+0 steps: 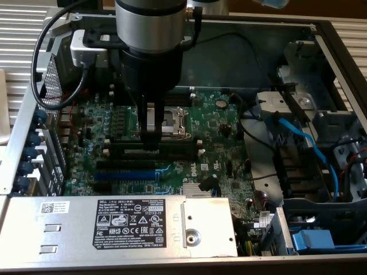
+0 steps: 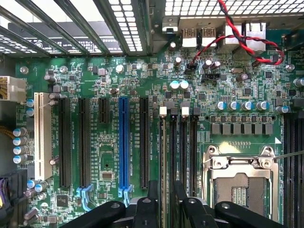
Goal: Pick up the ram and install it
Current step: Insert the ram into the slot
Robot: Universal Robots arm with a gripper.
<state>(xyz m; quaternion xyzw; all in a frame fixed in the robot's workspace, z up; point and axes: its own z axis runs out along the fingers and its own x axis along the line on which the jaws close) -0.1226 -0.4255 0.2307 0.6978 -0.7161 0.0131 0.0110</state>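
Tool [image 2: 165, 192]: fingers apart, gripping nothing, low over the memory slots [image 2: 178, 152]. The ram [image 2: 164, 156] stands edge-on in the memory slot nearest the blue slot [image 2: 124, 142] (seen as a thin pale line), between the spread fingers. The motherboard [image 1: 212, 123] lies in an open computer case [image 1: 246, 27], with the power supply [image 1: 114, 223] alongside.

My wrist [image 1: 150, 23] is a silver cylinder over a black collar [image 1: 150, 71]. A black cable [image 1: 36, 54] loops beside it. My gripper [image 1: 150, 144] is black with silver plates [image 1: 150, 117].
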